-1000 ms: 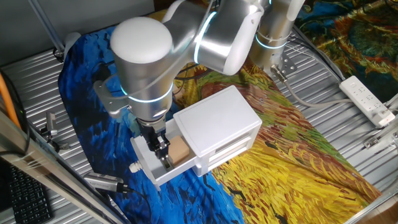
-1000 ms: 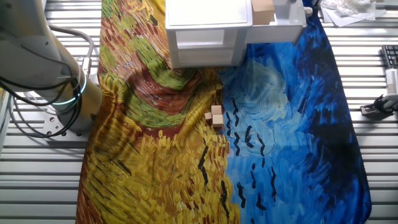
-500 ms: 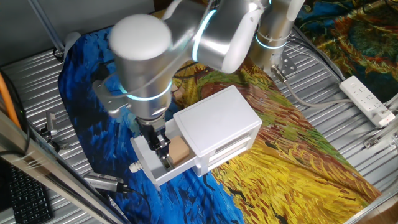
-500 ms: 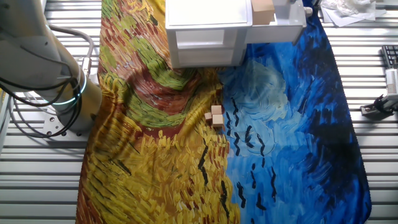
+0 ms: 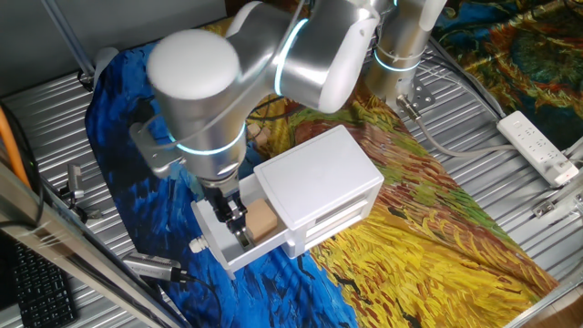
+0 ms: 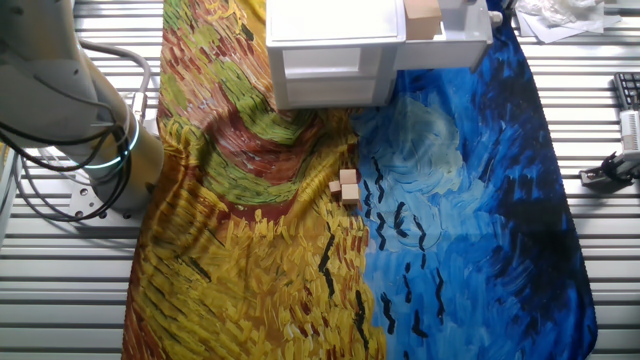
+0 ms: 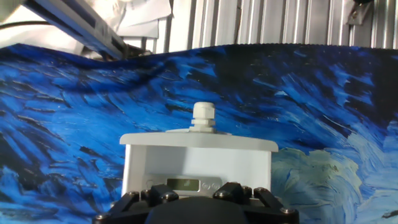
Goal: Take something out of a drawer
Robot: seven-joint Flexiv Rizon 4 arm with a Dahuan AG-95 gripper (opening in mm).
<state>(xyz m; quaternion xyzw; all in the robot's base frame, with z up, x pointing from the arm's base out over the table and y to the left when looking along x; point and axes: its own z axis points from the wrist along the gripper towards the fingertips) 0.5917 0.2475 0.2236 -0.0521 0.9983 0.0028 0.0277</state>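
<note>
Light-brown wooden block sits in the open drawer beside the gripper; jaw width unclear. Hand view shows the drawer and its knob.

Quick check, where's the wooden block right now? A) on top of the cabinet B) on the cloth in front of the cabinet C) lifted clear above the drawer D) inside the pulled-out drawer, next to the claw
D: the wooden block sits in the open drawer, beside the claw.

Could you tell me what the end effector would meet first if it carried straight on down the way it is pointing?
Probably the small white device with a display in the open drawer: the end effector points down into it, just beside the wooden block. Whether a finger already touches the block is unclear.
</note>
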